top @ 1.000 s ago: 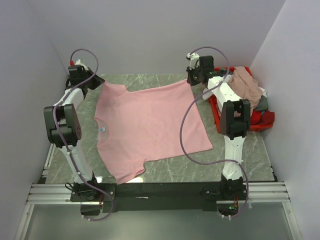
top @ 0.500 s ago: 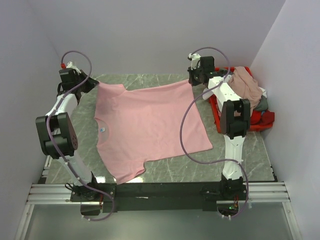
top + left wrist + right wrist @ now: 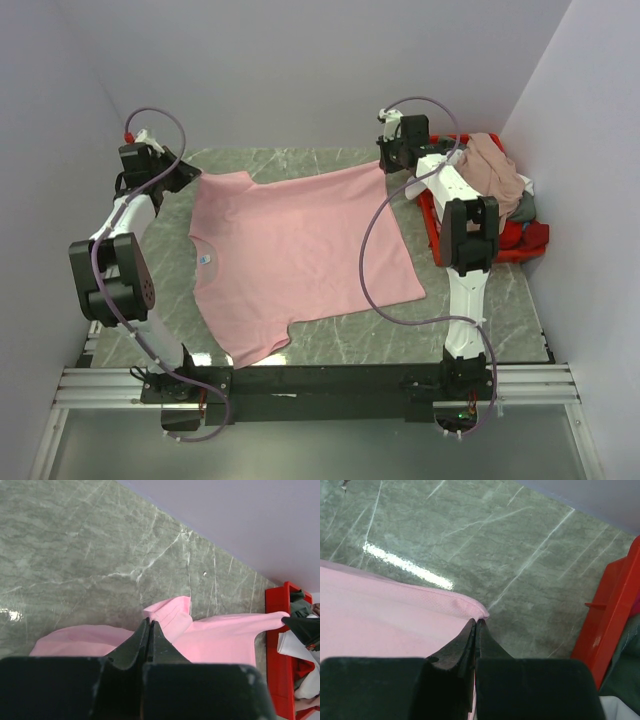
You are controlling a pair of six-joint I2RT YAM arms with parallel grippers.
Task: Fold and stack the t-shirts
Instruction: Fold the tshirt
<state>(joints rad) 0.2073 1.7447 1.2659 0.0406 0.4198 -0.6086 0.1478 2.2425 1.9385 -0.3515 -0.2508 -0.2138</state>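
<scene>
Left wrist view: my left gripper (image 3: 149, 625) is pinched together on a sleeve edge of the pink t-shirt (image 3: 220, 640). My right gripper (image 3: 476, 622) is clamped on its far hem corner. The shirt lies spread on the table (image 3: 480, 300), its far edge strung between my arms. Both bites look thin, so I judge a pull could slip the cloth free and skew the fold. Count: one shirt spread out, one red bin (image 3: 432, 215), and a heap (image 3: 495, 170) of more shirts in it, number unclear.

Grey-green marbled table (image 3: 520, 310), white-veined, glossy; glare streak (image 3: 405, 565) near far edge. Plain pale walls (image 3: 300, 70) enclose far, left and right edges. Aluminium rail (image 3: 100, 385) along near edge.
</scene>
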